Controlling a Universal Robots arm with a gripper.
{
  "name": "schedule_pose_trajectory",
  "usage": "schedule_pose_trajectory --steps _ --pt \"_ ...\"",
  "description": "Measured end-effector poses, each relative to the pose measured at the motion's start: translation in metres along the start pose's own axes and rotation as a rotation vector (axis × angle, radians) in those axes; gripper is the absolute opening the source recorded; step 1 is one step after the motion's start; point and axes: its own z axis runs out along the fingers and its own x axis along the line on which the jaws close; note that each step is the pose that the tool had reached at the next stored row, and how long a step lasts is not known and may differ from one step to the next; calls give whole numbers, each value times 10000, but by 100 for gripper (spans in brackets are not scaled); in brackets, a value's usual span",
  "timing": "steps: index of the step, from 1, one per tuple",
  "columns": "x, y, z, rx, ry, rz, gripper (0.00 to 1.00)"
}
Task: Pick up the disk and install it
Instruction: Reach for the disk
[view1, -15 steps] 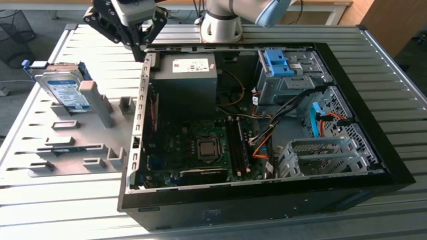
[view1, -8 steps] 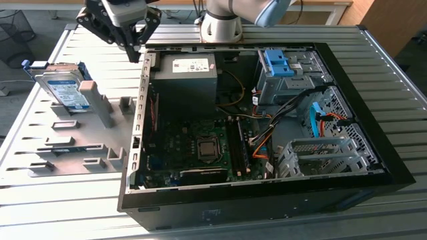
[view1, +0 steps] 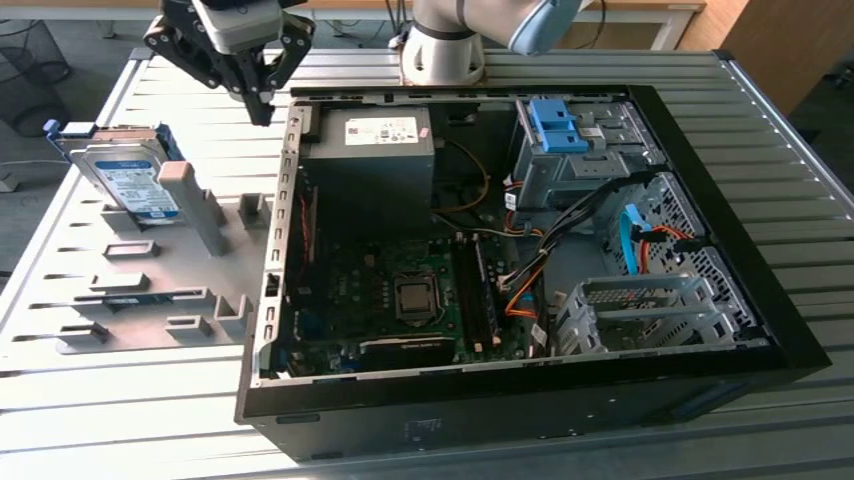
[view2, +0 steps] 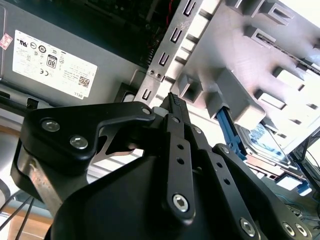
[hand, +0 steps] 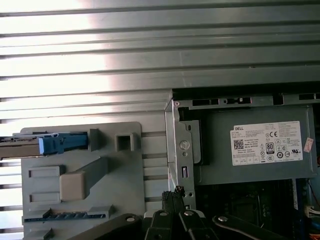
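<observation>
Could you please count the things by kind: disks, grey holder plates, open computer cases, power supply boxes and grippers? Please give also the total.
disk: 1
grey holder plate: 1
computer case: 1
power supply box: 1
gripper: 1
Total: 5

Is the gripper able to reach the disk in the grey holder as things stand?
Probably yes. The disk stands on edge in the grey holder with open space above it. The gripper hangs near the computer case wall, apart from the disk, jaws shut.
</observation>
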Motion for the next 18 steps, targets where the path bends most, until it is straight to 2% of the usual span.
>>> schedule_pose_trajectory --steps 5,12,15,18 --pt "3 -1 16 1 0 2 11" --pt "40 11 17 0 -1 1 11" --pt "63 45 19 0 0 2 11" --pt "93 117 22 1 1 1 11"
